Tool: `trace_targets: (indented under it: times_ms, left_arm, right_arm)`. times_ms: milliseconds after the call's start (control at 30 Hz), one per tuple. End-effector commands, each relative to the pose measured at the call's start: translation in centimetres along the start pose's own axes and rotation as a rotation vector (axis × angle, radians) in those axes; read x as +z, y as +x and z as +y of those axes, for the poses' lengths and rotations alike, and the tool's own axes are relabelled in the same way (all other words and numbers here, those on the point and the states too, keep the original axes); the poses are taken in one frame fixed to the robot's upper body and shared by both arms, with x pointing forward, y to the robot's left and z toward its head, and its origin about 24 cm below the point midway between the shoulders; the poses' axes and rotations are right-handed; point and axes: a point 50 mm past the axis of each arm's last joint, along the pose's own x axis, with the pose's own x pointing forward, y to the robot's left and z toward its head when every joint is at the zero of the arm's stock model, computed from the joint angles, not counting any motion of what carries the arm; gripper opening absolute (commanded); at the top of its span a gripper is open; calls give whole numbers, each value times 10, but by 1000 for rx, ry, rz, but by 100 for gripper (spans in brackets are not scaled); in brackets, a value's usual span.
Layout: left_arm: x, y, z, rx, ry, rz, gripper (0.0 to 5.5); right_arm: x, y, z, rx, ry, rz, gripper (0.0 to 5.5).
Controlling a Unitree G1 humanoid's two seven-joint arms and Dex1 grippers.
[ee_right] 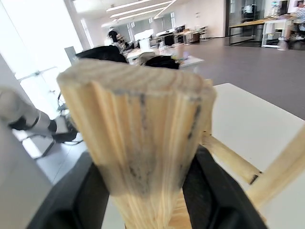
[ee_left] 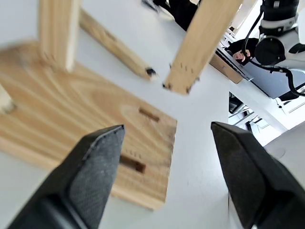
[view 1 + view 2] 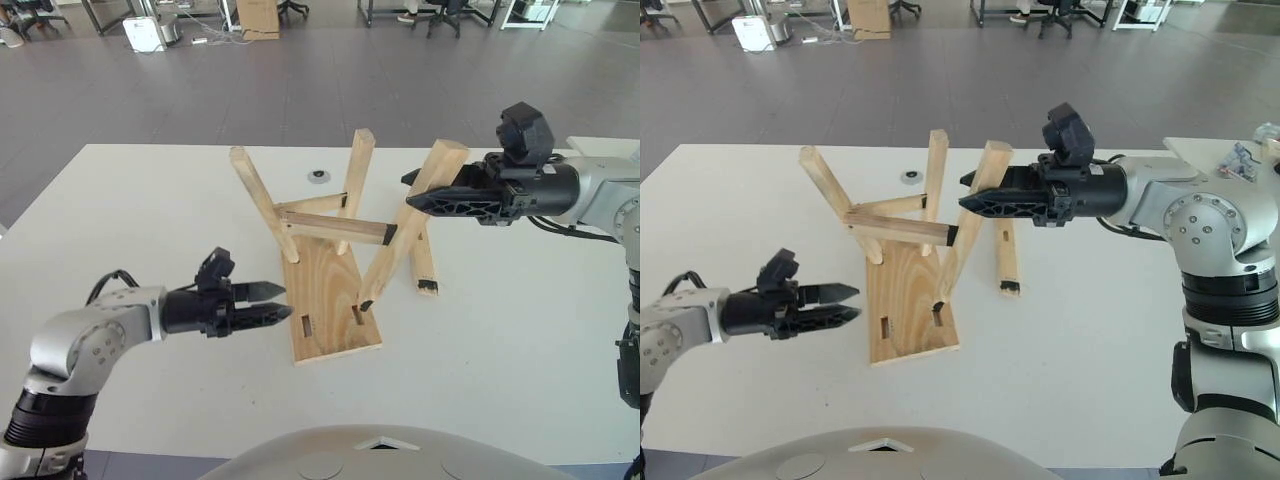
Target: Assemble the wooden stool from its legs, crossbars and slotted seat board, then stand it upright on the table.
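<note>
My right gripper [image 3: 410, 190] is clenched on the upper part of one stool leg [image 3: 395, 250], which slants down toward the seat board [image 3: 325, 335]. Through the right wrist camera I see that leg's end grain wedged between the two black fingers [image 1: 217, 200]. The seat board lies flat on the white table [image 3: 140, 220], just beside my left gripper [image 3: 286, 302], which hangs released, its fingers [image 2: 90, 167] spread wide with nothing between them. One crossbar runs from the held leg to an outer leg [image 3: 258, 195] and another from that outer leg to a middle leg [image 3: 357, 165], both legs tilted over the board's far end. I cannot tell whether their lower ends sit in the board, as the crossbars and the board's edge cover them. The held leg's dark-tipped foot is close to the right-hand slot [image 3: 357, 316]. From the left wrist camera that slot looks open with the foot off it, though I cannot say whether the foot touches the wood. A fourth leg [image 3: 426, 268] lies loose on the table behind the held one, mostly visible. A small round object [image 3: 319, 177] sits farther back, too small to identify.
</note>
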Motion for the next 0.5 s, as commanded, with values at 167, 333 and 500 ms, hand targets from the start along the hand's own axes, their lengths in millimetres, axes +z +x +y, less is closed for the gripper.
trace_targets:
  times_ms: [167,333,500]
  left_arm:
    - [-75,-4,12,125,-57,298,332]
    - [-88,-8,16,169,-49,324,332]
    - [-87,-9,18,172,-44,316,332]
  right_arm:
    - [-19,15,-1,98,-123,100,204]
    - [-23,19,-4,117,-146,95,204]
    - [-28,26,-6,136,-152,70,204]
